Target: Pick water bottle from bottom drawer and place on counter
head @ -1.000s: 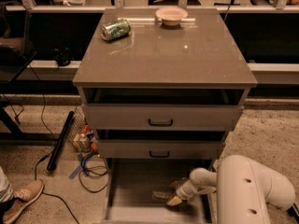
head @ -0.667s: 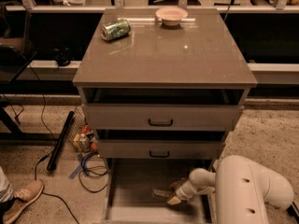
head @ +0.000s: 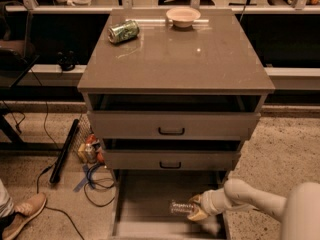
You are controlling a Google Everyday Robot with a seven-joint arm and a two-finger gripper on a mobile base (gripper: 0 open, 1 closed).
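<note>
The water bottle (head: 181, 207), clear with a faint pale label, is held on its side above the floor of the open bottom drawer (head: 145, 204), right of middle. My gripper (head: 194, 209) reaches in from the lower right on a white arm, and its tan fingers (head: 197, 215) sit at the bottle's right end, holding it. The counter (head: 175, 59) is the glossy grey-brown top of the cabinet, above the two upper drawers.
A crushed green can (head: 123, 31) lies at the counter's back left and a pink bowl (head: 183, 16) at its back middle. Cables, a black tube (head: 64, 151) and small clutter (head: 89, 150) lie on the floor left of the cabinet. A shoe (head: 22, 216) shows at lower left.
My gripper has risen in the bottom drawer at the bottle's right end. The bottle has been lifted.
</note>
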